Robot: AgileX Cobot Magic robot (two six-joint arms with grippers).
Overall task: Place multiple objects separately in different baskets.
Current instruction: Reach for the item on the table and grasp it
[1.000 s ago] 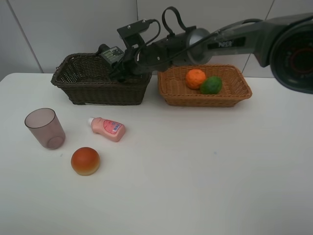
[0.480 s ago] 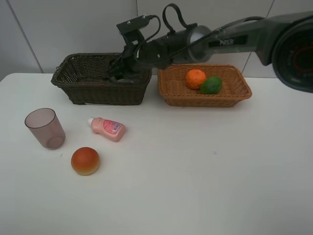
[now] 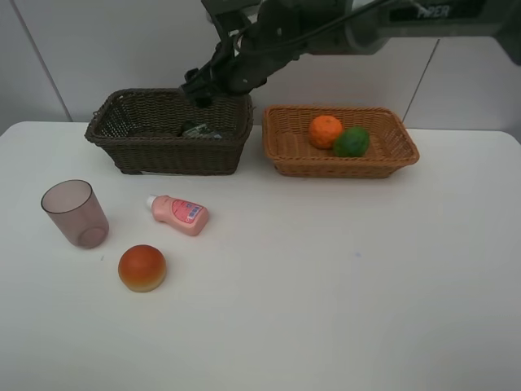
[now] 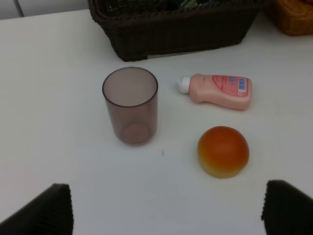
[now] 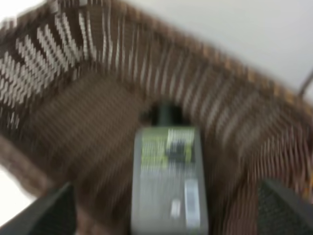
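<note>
Right fingers [image 5: 49,213] apart, empty, over dark basket [image 3: 163,151] at table's [image 3: 342,285] 11 o'clock — pump bottle [image 5: 168,186] lies flat inside — best to rise straight up, clear of the rim, before swinging away.

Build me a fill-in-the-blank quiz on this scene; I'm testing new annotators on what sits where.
The light basket holds ____ fruits.
The flat pump bottle lies ____ the dark basket.
The pink bottle lies on its ____ on the table.
The cup stands ____, mouth up.
Missing words: two; inside; side; upright.
</note>
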